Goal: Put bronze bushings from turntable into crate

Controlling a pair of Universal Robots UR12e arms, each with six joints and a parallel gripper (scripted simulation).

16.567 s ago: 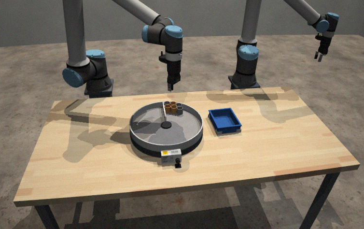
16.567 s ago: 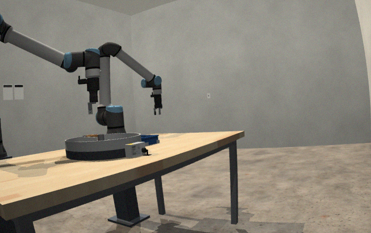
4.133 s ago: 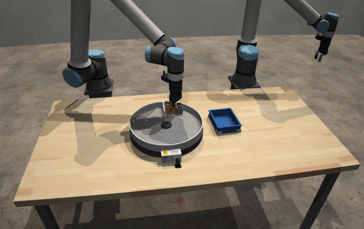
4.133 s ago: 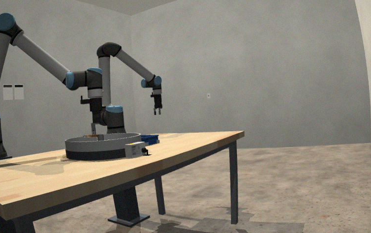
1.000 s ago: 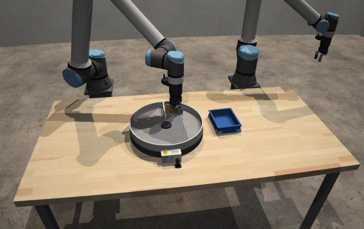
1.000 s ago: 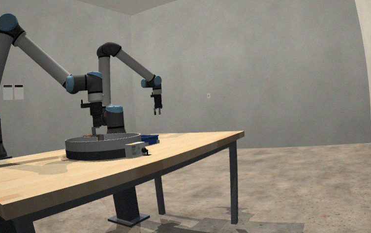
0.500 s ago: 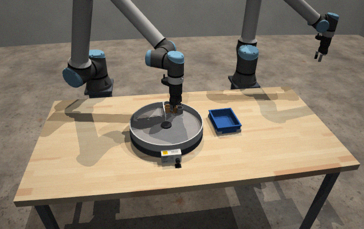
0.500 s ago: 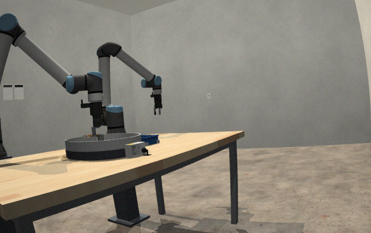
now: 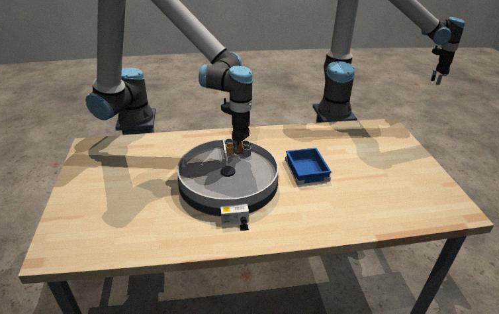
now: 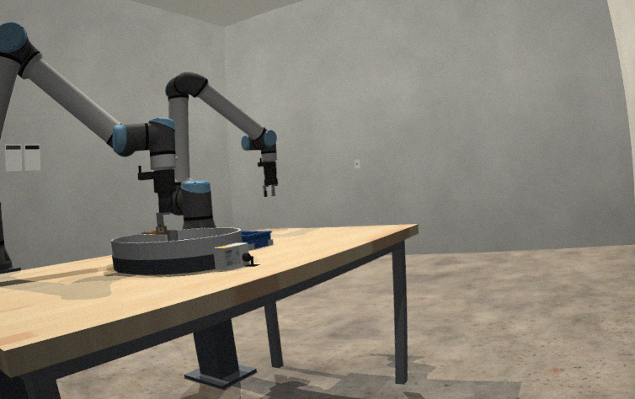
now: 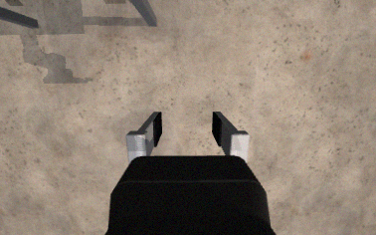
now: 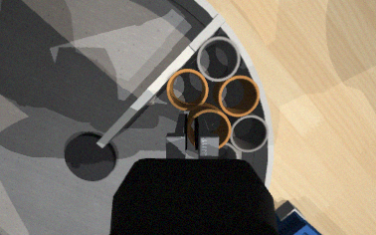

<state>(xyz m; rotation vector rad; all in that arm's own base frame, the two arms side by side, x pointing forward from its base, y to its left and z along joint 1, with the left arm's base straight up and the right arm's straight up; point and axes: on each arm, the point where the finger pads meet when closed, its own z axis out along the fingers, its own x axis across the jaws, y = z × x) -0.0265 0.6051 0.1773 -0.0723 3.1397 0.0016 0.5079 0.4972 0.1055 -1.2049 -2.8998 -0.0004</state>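
Looks like the first pick: right gripper [image 9: 236, 145] [image 10: 160, 230] [image 12: 191, 131] seems pinched on a bushing's [image 12: 209, 128] wall, in the turntable [image 9: 227, 197] [image 10: 176, 250] [image 12: 271, 164]. Next, straight up, then crate [image 9: 308, 177] [image 10: 256, 239] [image 12: 298, 224].

I could read no text. On the white box-shaped unit [image 9: 234, 215] [image 10: 231, 257] at the turntable's rim sat a yellow rectangular label [image 9: 226, 209] [image 10: 222, 247] and dark barcode-like marks [image 9: 239, 208], too small for me to make out.
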